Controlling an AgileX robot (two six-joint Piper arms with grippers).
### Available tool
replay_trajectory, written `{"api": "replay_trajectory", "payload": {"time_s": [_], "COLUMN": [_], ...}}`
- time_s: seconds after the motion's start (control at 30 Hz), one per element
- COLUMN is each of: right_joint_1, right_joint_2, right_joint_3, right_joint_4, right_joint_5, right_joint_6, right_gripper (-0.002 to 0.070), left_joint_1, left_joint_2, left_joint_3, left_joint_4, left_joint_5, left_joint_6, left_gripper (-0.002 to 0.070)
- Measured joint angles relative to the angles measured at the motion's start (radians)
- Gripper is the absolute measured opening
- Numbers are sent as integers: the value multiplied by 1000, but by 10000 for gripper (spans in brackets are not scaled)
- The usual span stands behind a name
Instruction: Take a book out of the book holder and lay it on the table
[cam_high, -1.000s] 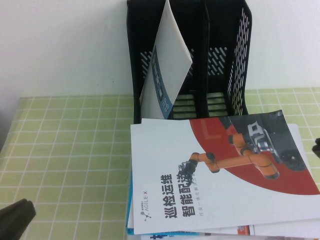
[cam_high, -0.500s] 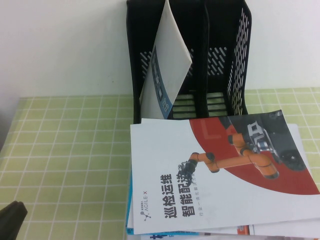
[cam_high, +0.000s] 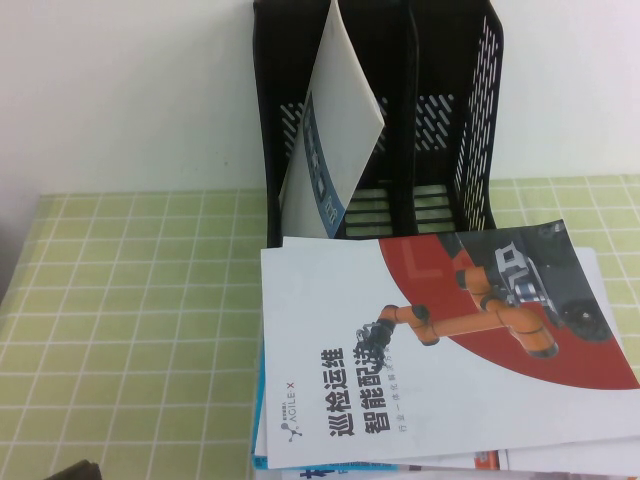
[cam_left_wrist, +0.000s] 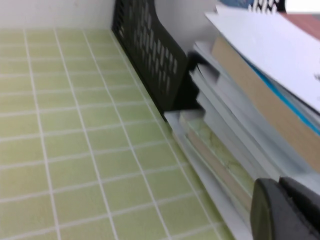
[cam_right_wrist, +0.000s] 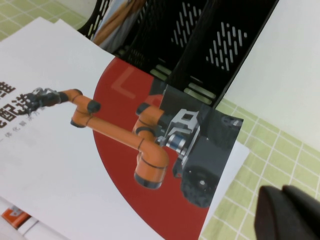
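The tabletop (cam_high: 130, 300) carries the book holder (cam_high: 470, 120) at the far side; its left compartment holds a leaning white-grey booklet (cam_high: 335, 120), the right ones look empty. The book (cam_high: 420, 350) already lies flat atop a near stack, so both arms need only back clear. Right gripper (cam_right_wrist: 290, 212) shut, empty, near the book's right edge; left gripper (cam_left_wrist: 285, 210) beside the stack's left, grip I cannot tell
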Motion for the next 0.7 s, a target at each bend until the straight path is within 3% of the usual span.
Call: {"api": "replay_trajectory", "payload": {"time_s": [0.4, 0.47, 0.6, 0.7], "right_joint_1": [0, 0, 0, 0], "right_joint_2": [0, 0, 0, 0], "right_joint_3": [0, 0, 0, 0], "right_joint_4": [0, 0, 0, 0], "right_joint_5": [-2, -2, -2, -2], "right_joint_6": [2, 2, 2, 2], "right_gripper": [-1, -1, -1, -1], "left_joint_1": [0, 0, 0, 0], "left_joint_2": [-192, -222, -238, -238], "left_joint_3": [17, 23, 86, 153], "left_joint_4": [158, 249, 484, 576], "left_joint_5": [43, 36, -36, -114], "left_joint_6": [-46, -135, -463, -609], "left_gripper": [-3, -3, -3, -3]}}
